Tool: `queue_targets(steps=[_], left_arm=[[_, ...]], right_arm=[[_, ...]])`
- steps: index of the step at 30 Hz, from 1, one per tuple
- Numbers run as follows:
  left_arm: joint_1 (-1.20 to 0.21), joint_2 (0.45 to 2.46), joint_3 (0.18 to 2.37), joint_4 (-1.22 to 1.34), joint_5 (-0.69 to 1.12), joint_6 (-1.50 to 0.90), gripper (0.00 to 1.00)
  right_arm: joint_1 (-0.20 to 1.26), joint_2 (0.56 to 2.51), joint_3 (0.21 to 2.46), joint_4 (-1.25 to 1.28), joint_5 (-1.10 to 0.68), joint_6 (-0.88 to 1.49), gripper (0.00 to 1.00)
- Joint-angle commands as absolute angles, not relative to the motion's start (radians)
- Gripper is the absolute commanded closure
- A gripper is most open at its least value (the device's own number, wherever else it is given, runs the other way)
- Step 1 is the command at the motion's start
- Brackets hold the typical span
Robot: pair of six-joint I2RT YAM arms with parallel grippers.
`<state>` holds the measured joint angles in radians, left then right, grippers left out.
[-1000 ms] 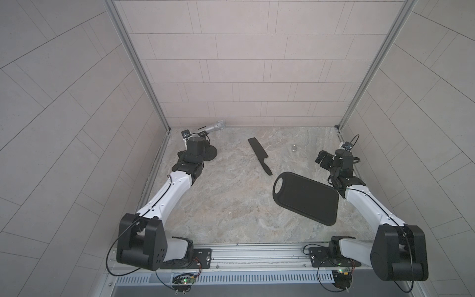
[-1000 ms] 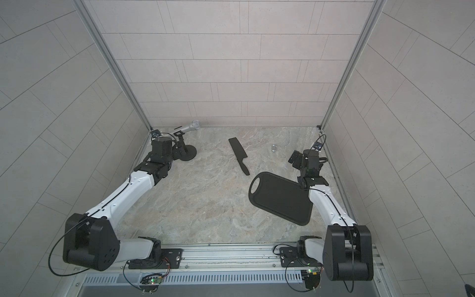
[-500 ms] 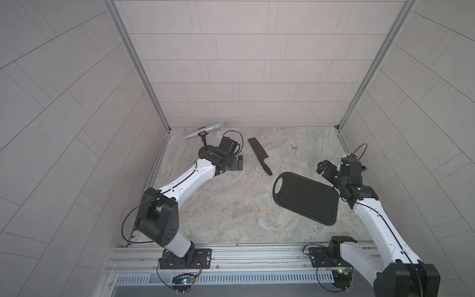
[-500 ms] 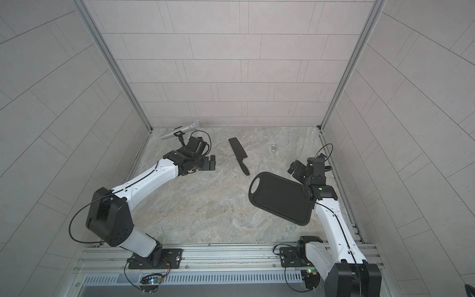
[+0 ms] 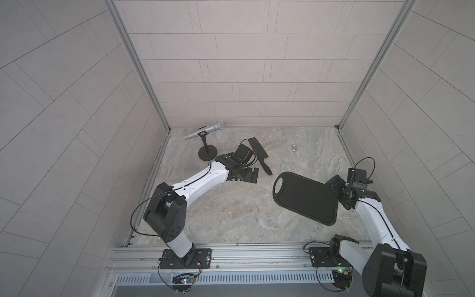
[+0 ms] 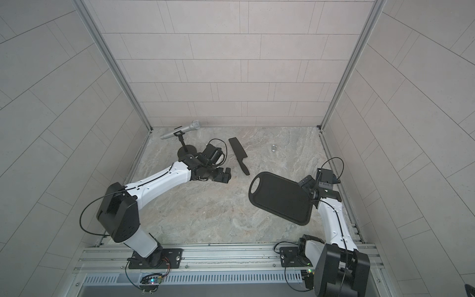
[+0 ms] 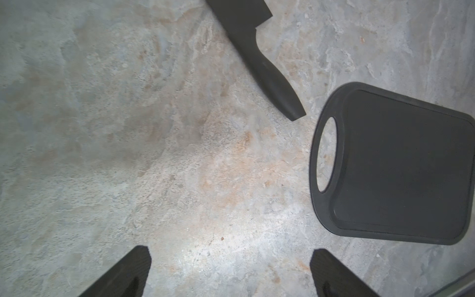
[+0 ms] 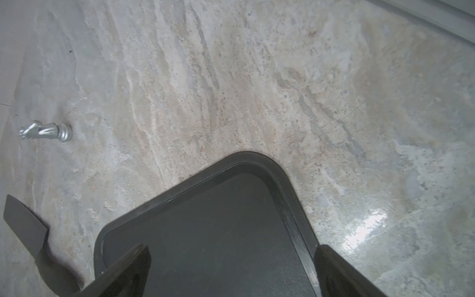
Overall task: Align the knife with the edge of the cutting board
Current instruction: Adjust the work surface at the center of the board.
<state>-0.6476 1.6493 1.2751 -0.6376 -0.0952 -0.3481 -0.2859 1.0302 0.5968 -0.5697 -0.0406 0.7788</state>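
A silver microphone (image 5: 205, 129) rests tilted in the clip of a black stand (image 5: 207, 154) with a round base, near a back corner of the stone-patterned tabletop (image 5: 231, 205) in both top views. Well apart from it along the back sits a small silvery trinket (image 5: 293, 147) – its round foot shows in the right wrist view. Pale tiled walls (image 5: 244, 64) close three sides, metal posts (image 5: 143, 77) stand in the corners – a slotted aluminium rail (image 5: 257, 253) runs along the front
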Motion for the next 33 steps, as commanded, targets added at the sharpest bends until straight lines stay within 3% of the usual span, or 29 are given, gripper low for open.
queue_targets(steps=[1,26,33], left_arm=[[-0.66,1.679,1.304,-0.661,-0.04,-0.37,0.0],[-0.708,1.731,1.315,-0.677,-0.053,-0.444,0.0],[-0.708,1.736,1.314,-0.679,-0.06,-0.46,0.0]], right_arm=[[-0.319,1.051,0.583,-0.582,-0.054,0.773,0.0],[-0.34,1.382,0.603,-0.501,-0.269,0.692,0.0],[-0.267,1.394,0.602,-0.49,-0.29,0.68,0.0]])
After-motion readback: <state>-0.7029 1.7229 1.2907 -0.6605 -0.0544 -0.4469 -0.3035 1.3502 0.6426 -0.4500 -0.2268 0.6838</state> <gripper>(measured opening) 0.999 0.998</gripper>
